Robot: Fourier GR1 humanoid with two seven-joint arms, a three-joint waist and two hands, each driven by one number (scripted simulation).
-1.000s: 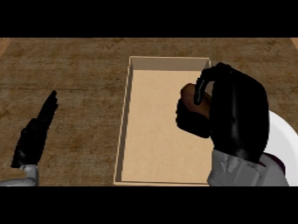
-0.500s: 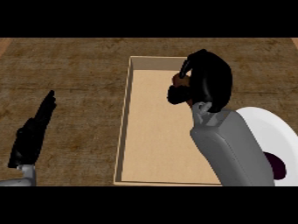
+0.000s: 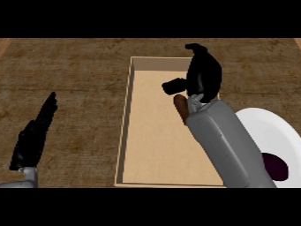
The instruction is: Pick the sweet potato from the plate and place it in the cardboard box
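Right hand [image 3: 203, 75]: over the far end of the cardboard box, fingers released, holding nothing
Sweet potato [image 3: 181, 107]: brown, lying inside the box just below the right hand, partly hidden by the grey forearm
Cardboard box [image 3: 125, 128]: long, open-topped, at the middle of the worktop
Plate [image 3: 289, 141]: white, just right of the box, a dark purple item on it
Left hand [image 3: 34, 137]: resting at lower left, fingers straight
Worktop [image 3: 61, 75]: brown and textured
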